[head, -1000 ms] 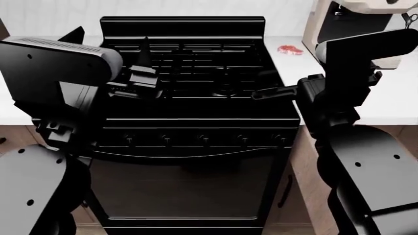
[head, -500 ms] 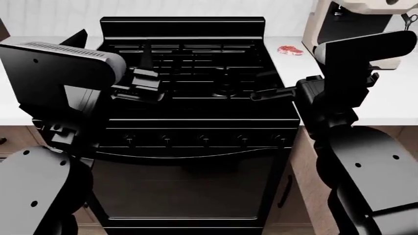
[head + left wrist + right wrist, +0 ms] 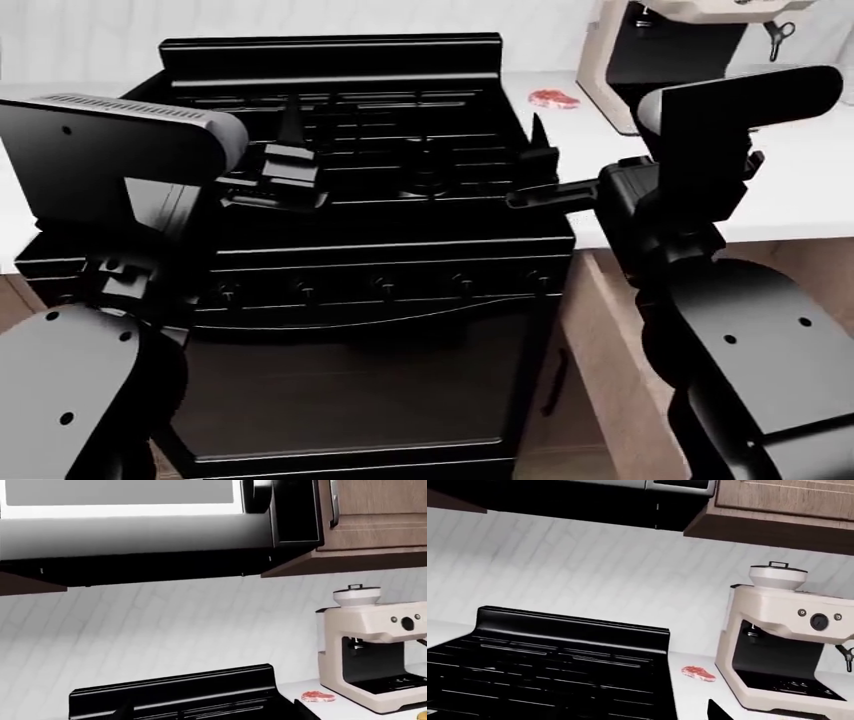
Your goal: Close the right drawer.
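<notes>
Two grippers (image 3: 287, 150) (image 3: 534, 165) over unlabelled stove (image 3: 360, 250)

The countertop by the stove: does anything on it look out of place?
Yes. A raw steak lies bare on the white counter between the stove and the coffee machine, with no plate or board under it.

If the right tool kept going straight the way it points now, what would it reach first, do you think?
Probably the white tiled wall above the stove's back panel; the right tool hangs over the burners, and nothing nearer shows, though depth is uncertain.
</notes>
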